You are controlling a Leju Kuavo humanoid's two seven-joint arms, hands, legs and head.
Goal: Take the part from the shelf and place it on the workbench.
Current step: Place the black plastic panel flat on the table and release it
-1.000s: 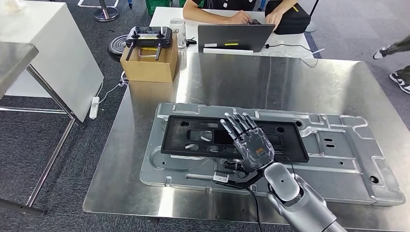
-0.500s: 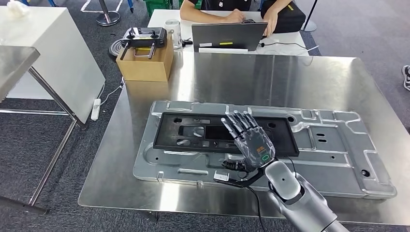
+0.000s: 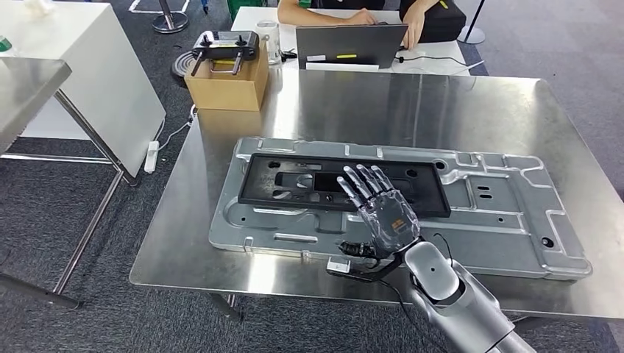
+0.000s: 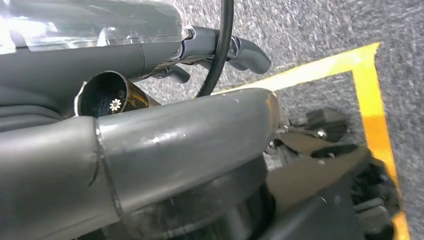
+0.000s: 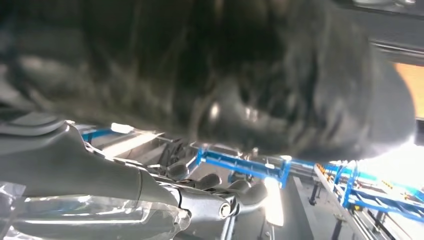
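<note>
The part, a large grey metal panel [image 3: 508,220] with a black frame [image 3: 294,180] lying on it, rests flat on the steel workbench [image 3: 412,103]. My right hand [image 3: 379,209] hovers over the panel's near edge, palm toward the part, fingers spread and holding nothing; its fingertips reach close to the black frame's far rim. In the right wrist view the same hand [image 5: 210,185] has empty fingers, with a dark blur close beside it. My left hand [image 4: 235,47] hangs over grey floor with yellow tape, fingers loose and empty.
A cardboard box [image 3: 228,81] with a black controller [image 3: 224,48] on top stands at the bench's far left corner. Behind it a person [image 3: 353,11] works at a laptop [image 3: 349,44]. A steel shelf top [image 3: 26,88] and a white table [image 3: 96,81] stand left.
The whole picture has shifted, so the camera moved. My right hand stays spread and almost still over the panel's near edge. The part lies still.
</note>
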